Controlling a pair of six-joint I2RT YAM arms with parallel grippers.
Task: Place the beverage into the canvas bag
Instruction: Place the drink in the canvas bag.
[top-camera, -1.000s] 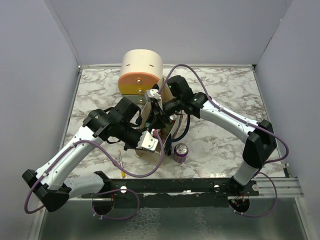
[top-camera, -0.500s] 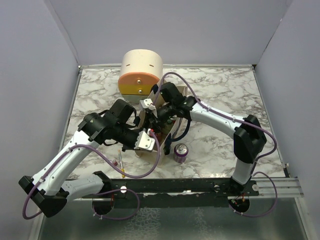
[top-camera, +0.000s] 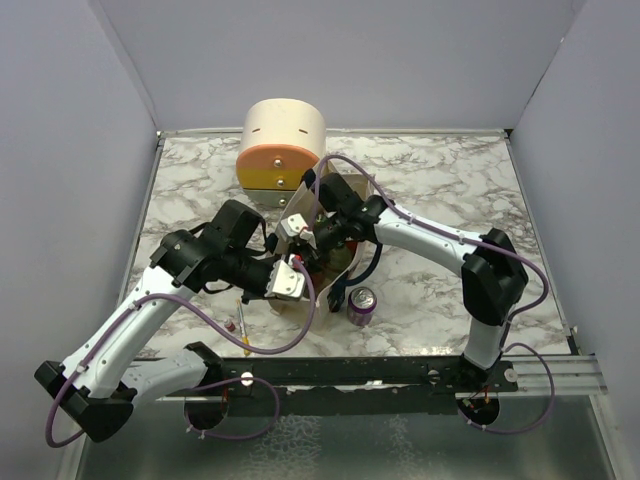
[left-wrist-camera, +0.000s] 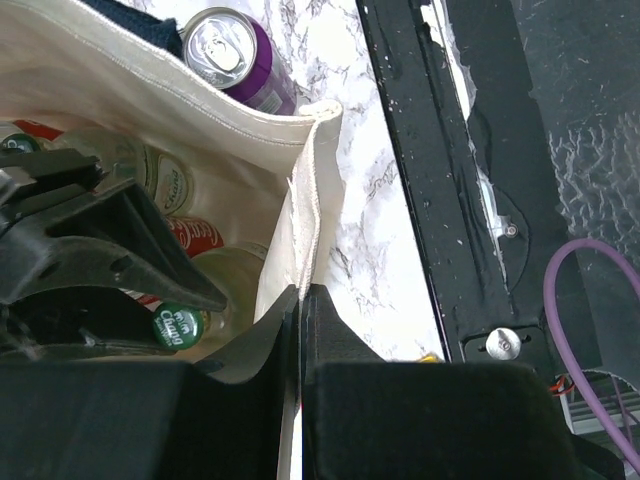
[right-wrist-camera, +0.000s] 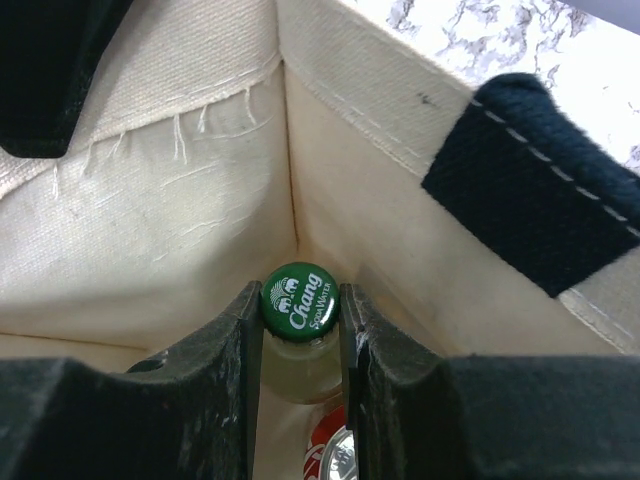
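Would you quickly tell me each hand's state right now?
Left hand: closed, pinching the rim of the canvas bag.
Right hand: closed on the Chang soda water bottle inside the bag.

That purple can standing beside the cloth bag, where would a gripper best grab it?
Around its round side wall, just under the rim, coming straight down from above. The purple can stands upright on the table, lid up, so a two-finger grip can straddle its straight sides. The canvas bag sits close on its left, so the grip would probably fit better across its near and far sides.
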